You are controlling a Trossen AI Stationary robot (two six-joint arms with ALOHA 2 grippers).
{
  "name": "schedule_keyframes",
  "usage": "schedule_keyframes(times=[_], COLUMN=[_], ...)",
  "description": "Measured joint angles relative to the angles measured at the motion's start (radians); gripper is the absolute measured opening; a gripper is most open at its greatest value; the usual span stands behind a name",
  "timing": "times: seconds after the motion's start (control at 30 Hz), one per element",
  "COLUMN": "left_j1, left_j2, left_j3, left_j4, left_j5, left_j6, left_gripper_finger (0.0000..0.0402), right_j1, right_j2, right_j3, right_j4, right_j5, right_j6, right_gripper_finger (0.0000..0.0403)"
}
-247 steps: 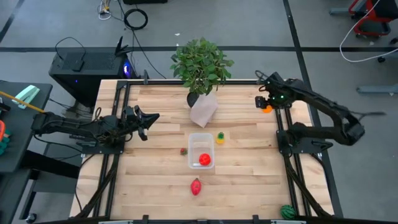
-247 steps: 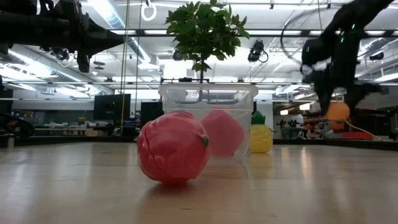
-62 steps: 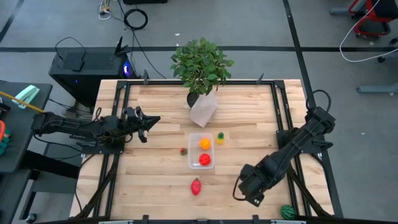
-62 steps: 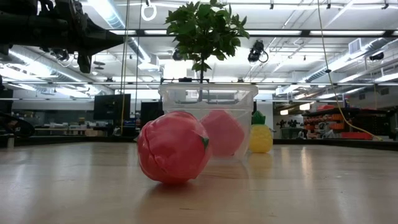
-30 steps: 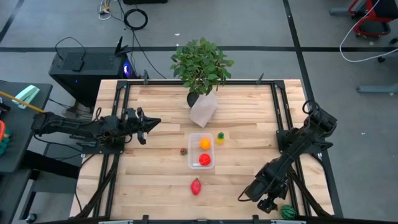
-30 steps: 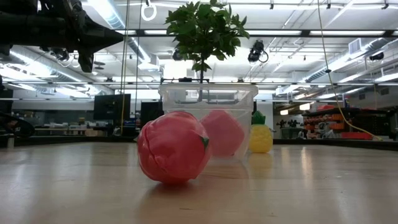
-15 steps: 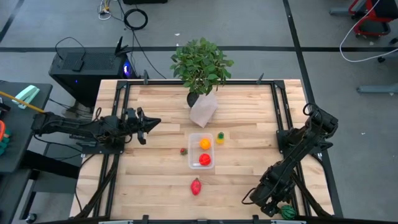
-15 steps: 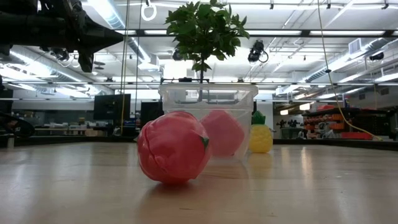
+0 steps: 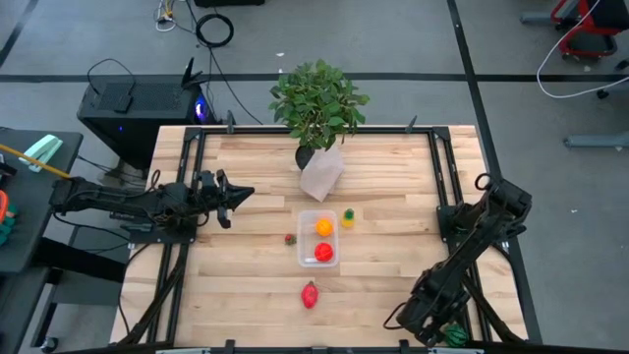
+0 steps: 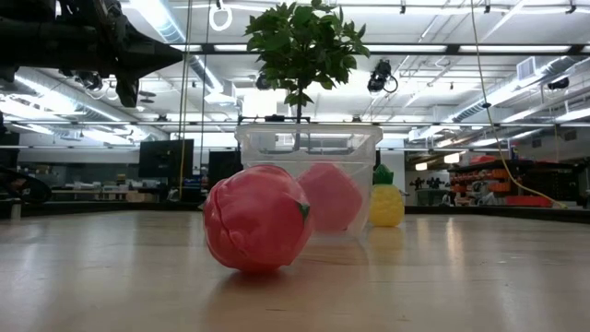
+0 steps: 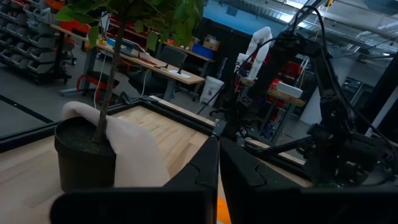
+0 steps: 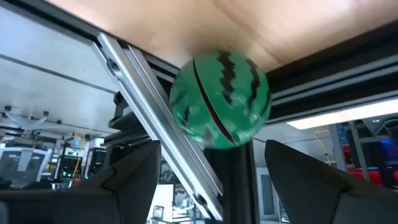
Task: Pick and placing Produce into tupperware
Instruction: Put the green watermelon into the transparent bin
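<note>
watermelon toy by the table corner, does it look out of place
Yes. The striped green watermelon sits at the table's near right corner on the wood, beside the metal frame, far from the tub. The right gripper hovers by it, jaws open.

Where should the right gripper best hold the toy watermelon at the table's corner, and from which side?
Probably across its round middle. The watermelon is a small striped ball beside the metal rail, so coming from above, fingers straddling it clear of the rail, looks safest. The right gripper already hangs open over it.

A striped green watermelon sits against a metal rail, between the right gripper's spread jaws.
</note>
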Motion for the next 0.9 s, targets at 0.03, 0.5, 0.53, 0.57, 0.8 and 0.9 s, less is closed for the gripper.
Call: schedule_keyframes(times=[0.03, 0.5, 0.53, 0.57, 0.8, 0.9], left_j1=[0.000, 0.000, 0.000, 0.000, 0.000, 0.000], left_j2=[0.000, 0.000, 0.000, 0.000, 0.000, 0.000], left_j3=[0.000, 0.000, 0.000, 0.000, 0.000, 0.000], left_j4=[0.000, 0.000, 0.000, 0.000, 0.000, 0.000], left_j5=[0.000, 0.000, 0.000, 0.000, 0.000, 0.000], left_j6=[0.000, 0.001, 0.001, 0.001, 0.001, 0.001], left_gripper_finger=[0.0023, 0.0018, 0.0017, 0.0016, 0.0025, 0.0029], right_j1=[0.000, 0.001, 0.004, 0.006, 0.053, 0.066], right_j2=[0.008, 0.070, 0.070, 0.070, 0.070, 0.070], right_j3=[0.000, -0.001, -0.001, -0.001, -0.001, -0.001], right_j4=[0.009, 0.029, 0.030, 0.031, 0.042, 0.053], right_j5=[0.001, 0.003, 0.002, 0.001, -0.014, -0.017], right_j6=[0.003, -0.025, -0.028, -0.029, -0.021, -0.002], right_gripper_finger=[0.0291, 0.0291, 0.0291, 0.0291, 0.0291, 0.0291])
